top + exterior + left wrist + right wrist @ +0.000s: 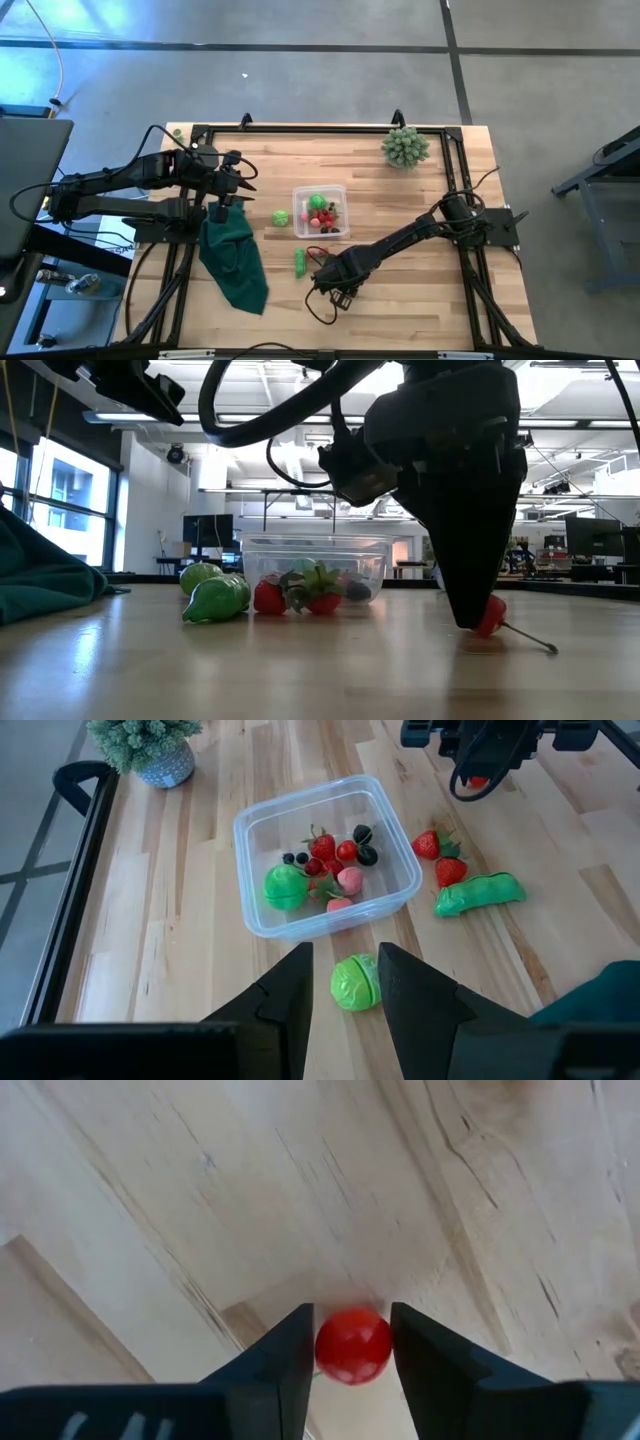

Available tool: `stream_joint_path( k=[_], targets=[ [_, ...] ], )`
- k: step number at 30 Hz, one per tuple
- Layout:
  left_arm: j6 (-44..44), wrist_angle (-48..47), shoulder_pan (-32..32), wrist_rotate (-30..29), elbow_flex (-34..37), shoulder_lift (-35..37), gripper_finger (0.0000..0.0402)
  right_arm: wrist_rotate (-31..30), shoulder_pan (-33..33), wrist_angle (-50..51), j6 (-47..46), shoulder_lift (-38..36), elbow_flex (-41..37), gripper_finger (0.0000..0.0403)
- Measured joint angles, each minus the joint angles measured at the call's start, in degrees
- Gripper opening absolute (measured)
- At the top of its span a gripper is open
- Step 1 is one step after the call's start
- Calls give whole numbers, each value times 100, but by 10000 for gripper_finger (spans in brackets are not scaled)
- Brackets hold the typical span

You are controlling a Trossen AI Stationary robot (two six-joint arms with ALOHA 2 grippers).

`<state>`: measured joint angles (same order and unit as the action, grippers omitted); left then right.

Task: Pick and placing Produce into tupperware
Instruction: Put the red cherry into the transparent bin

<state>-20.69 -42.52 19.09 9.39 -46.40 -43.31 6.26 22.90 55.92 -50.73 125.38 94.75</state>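
Note:
The clear tupperware (296, 202) sits mid-table and holds a green ball, red strawberries, a pink piece and dark berries (325, 870). Outside it a green leafy ball (355, 982), a green pea pod (478, 893) and two strawberries (438, 857) lie on the wood. My right gripper (352, 1312) is near the table's near edge (338, 290), pointing down, closing on a red cherry (352, 1348). My left gripper (345, 952) hovers open, high above the table on the tupperware's left (240, 183); the leafy ball shows between its fingers, far below them. My right gripper has the cherry's round red body (330, 1350) between its two fingers, coming from above and pointing down. The cherry (492, 616) sits at the fingertips, low at the table surface, and its thin stem (530, 637) slants out sideways onto the wood.
A dark green cloth (235, 255) lies near the table's left edge, below my left arm. A pale green spiky plant (405, 147) stands at the far right corner. Black frame rails (300, 128) run along the far and side edges. Bare wood lies right of the tupperware.

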Motion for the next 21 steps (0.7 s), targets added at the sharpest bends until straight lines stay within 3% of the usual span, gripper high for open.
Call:
stream_joint_path(
  k=[21],
  targets=[
    [1, 0, 0, 0, 0, -2, 106, 94, 2, 57, -28, -2, 0, 100]
  ],
)
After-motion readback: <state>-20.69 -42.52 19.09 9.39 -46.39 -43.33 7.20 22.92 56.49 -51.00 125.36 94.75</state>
